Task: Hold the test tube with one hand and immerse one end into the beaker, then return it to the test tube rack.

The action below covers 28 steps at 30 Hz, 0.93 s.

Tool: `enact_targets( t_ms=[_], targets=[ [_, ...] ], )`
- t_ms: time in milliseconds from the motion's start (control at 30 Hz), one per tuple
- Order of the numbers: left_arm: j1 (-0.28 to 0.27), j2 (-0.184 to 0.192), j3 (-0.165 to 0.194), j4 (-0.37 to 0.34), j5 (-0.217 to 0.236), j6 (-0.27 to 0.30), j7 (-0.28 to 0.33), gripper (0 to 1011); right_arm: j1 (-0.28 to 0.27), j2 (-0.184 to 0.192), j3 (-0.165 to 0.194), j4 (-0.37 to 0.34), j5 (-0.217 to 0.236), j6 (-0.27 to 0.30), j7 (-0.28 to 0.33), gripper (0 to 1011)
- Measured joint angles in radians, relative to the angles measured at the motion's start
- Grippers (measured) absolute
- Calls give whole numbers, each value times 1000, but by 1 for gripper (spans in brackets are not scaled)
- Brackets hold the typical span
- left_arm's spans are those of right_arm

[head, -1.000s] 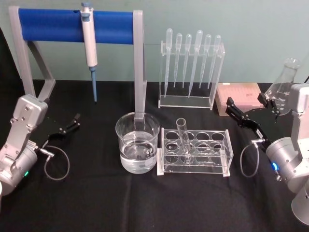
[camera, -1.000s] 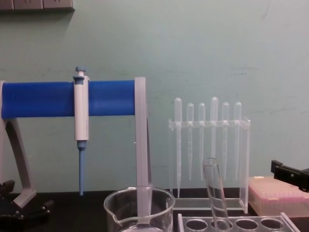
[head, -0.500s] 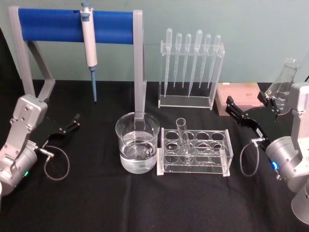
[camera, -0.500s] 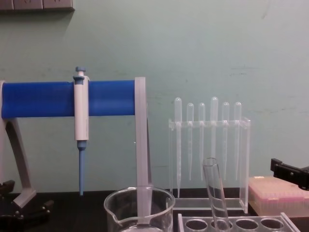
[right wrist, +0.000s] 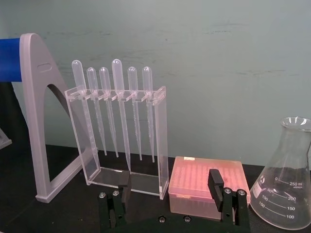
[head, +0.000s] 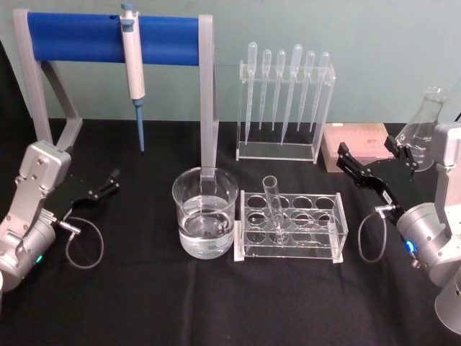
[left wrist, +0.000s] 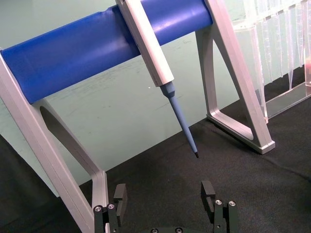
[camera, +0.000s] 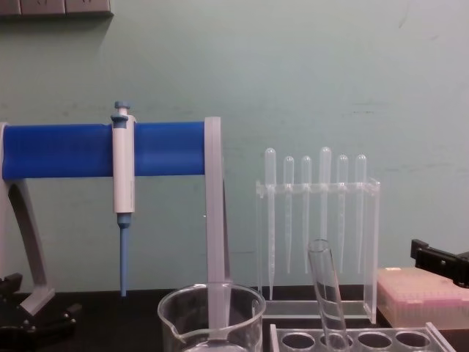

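The test tube stands tilted in a hole of the clear rack at mid-table; in the chest view the test tube leans left. Just left of the rack sits the beaker, partly filled with clear liquid; the chest view shows the beaker with its spout. My right gripper hovers open to the right of the rack, empty, with the same right gripper facing the pipette stand. My left gripper rests open at the left, and the left gripper holds nothing.
A blue-barred stand with a hanging pipettor rises at the back left. At the back, right of centre, a clear stand holds several plastic pipettes. A pink tip box and a conical flask sit at the right.
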<state>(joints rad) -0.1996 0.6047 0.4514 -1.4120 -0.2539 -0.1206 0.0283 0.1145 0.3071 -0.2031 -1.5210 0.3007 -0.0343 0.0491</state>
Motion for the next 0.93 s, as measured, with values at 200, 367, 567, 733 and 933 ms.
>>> enact_targets(
  t_ms=[200, 367, 567, 733, 933],
  targets=[
    [0, 0, 0, 0, 0, 0, 0, 1000, 0, 0, 0, -1, 0, 0, -1, 1004],
    [0, 0, 0, 0, 0, 0, 0, 1000, 0, 0, 0, -1, 0, 0, -1, 1004],
    [0, 0, 0, 0, 0, 0, 0, 1000, 0, 0, 0, -1, 0, 0, -1, 1004],
    [0, 0, 0, 0, 0, 0, 0, 1000, 0, 0, 0, -1, 0, 0, -1, 1004],
    [0, 0, 0, 0, 0, 0, 0, 1000, 0, 0, 0, -1, 0, 0, -1, 1004]
  ],
)
